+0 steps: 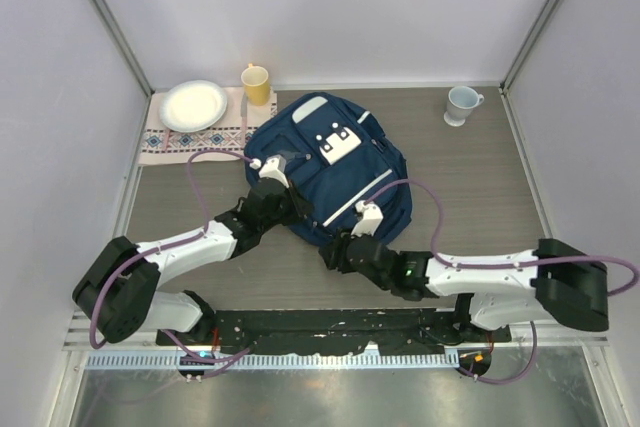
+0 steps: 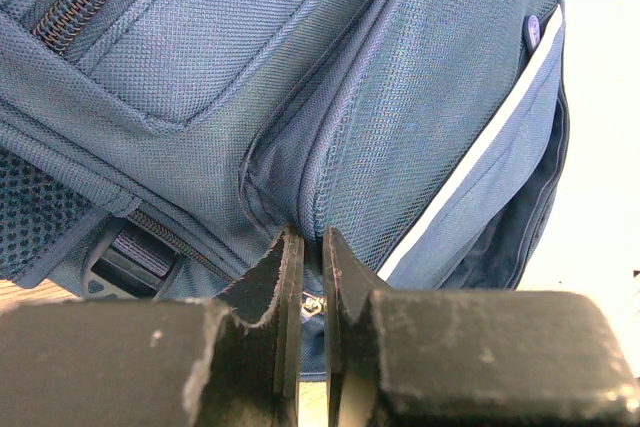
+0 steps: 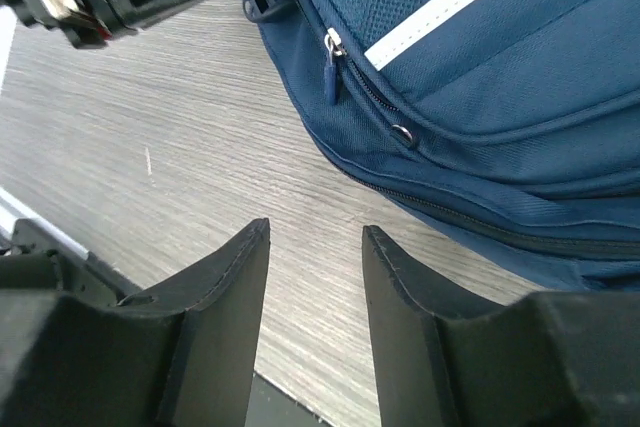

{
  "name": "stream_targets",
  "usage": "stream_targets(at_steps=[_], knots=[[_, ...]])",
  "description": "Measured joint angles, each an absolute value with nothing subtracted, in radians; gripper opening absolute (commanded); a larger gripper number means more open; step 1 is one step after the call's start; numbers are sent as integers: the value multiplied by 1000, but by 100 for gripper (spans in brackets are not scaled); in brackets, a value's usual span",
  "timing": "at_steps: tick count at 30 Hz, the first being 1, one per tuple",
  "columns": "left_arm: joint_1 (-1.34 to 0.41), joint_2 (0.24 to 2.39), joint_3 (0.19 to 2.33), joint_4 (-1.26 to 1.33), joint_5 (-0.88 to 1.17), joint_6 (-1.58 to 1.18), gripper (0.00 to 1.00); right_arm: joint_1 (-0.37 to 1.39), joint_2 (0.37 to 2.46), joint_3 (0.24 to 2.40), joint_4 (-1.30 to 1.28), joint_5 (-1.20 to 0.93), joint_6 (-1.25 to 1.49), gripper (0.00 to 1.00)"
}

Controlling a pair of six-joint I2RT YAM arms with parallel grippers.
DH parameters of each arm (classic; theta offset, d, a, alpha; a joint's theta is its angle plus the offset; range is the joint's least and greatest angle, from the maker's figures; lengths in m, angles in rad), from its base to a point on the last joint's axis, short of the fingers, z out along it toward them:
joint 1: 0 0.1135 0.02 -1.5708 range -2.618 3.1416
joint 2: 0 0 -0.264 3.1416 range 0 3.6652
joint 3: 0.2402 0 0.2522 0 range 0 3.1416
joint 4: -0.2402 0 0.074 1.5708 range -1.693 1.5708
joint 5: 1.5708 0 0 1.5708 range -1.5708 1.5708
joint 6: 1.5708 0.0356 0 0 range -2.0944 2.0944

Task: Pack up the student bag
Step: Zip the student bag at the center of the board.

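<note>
The student bag (image 1: 330, 172) is laid flat at the middle of the desk (image 1: 480, 177). It is judged soft and floppy, best taken by a zip pull (image 2: 312, 302); a fold of its fabric seems pinched in the closed jaws of the left gripper (image 2: 312, 237). The jaws of the right gripper (image 3: 316, 229) are spread open.

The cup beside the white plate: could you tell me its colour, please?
Yellow cup, clearest in the top external view.

No readable text or number on the student bag (image 1: 375, 162) or elsewhere
</note>
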State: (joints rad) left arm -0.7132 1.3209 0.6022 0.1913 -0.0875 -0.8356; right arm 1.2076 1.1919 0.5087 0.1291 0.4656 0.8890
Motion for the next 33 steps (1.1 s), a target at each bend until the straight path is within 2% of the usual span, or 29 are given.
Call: stream_targets(at_steps=[8,13,20,23,33], knots=[[-713,1321,602,191,-88,-836,6,1282,1428,591,271,608,912,42],[-713,1319,602,191,-88,-837,6,1288,1449,604,336,673,915,41],[-713,1319,602,191,-87,-838,6,1287,1515,693,291,730,921,38],[-713,1317,602,191,-86,-838,6,1272,1531,715,253,731,926,36],[-712,1308,599,191,-86,-839,6,1218,1583,720,211,695,961,36]])
